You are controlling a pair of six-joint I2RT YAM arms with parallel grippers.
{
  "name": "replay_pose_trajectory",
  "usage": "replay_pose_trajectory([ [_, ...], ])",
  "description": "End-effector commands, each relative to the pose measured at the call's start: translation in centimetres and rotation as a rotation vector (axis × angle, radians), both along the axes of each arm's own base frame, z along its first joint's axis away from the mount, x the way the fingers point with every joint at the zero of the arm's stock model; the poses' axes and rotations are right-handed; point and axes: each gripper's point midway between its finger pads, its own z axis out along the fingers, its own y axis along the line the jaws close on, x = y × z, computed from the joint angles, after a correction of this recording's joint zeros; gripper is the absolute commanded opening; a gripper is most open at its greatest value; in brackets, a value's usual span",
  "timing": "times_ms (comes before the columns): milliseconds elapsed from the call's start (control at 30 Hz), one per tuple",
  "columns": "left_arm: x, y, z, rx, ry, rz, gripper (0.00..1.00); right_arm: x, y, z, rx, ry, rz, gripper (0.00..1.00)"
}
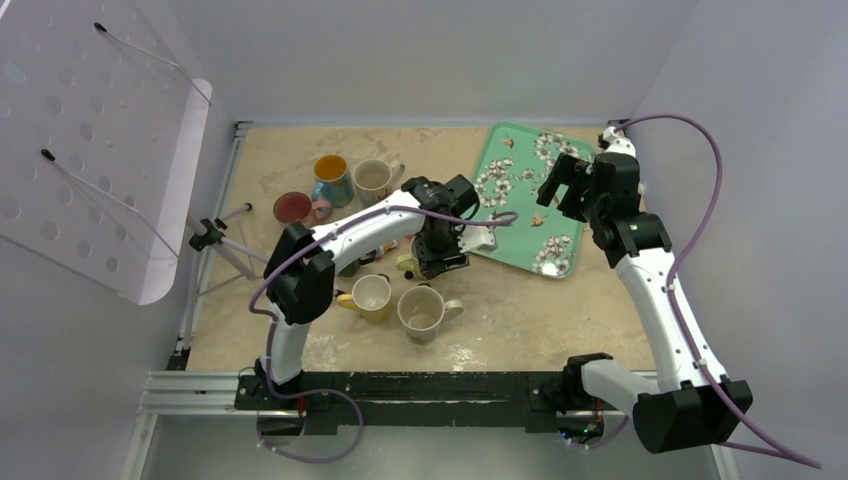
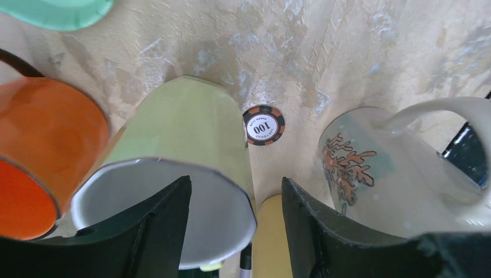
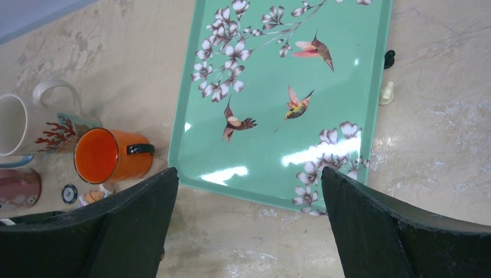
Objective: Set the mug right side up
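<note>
The left gripper is seen nearest, its fingers parted. One finger is set over the white mouth of a pale green mug and the other outside it, so the mug's wall is found between them, with no clamping shown. The right gripper is spread wide above the tray. On the sandy tabletop, the pale green mug is placed near the middle, just left of the tray, mouth upward. It is flanked by an orange mug and a white mug with a coral pattern. A poker chip is laid just beyond.
</note>
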Motion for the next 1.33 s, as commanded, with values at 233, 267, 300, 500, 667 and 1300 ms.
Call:
replay_pose_trajectory([
  [233,0.2,1.6,23.1,-0.614,-0.404,0.217,0.66,0.5,-0.3,1.6,-0.034,-0.098,0.012,0.99],
  [267,0.3,3.2,23.8,-0.640,-0.459,0.261,0.66,0.7,-0.4,1.7,-0.040,-0.121,0.010,0.99],
  [300,0.2,5.0,22.9,-0.639,-0.504,0.302,0.67,0.8,-0.6,1.5,-0.049,-0.140,0.005,0.99],
  [500,0.1,13.9,21.1,-0.723,-0.842,0.563,0.83,0.4,-3.1,1.7,-0.113,-0.338,-0.103,0.99],
  [667,0.1,17.4,17.2,-0.744,-0.870,0.705,0.90,-1.4,-5.0,2.6,-0.169,-0.550,-0.175,0.99],
  [1300,0.8,27.0,8.6,-0.784,-1.127,1.221,1.00,-3.8,-8.3,-4.6,-0.081,-0.497,-0.432,0.96],
])
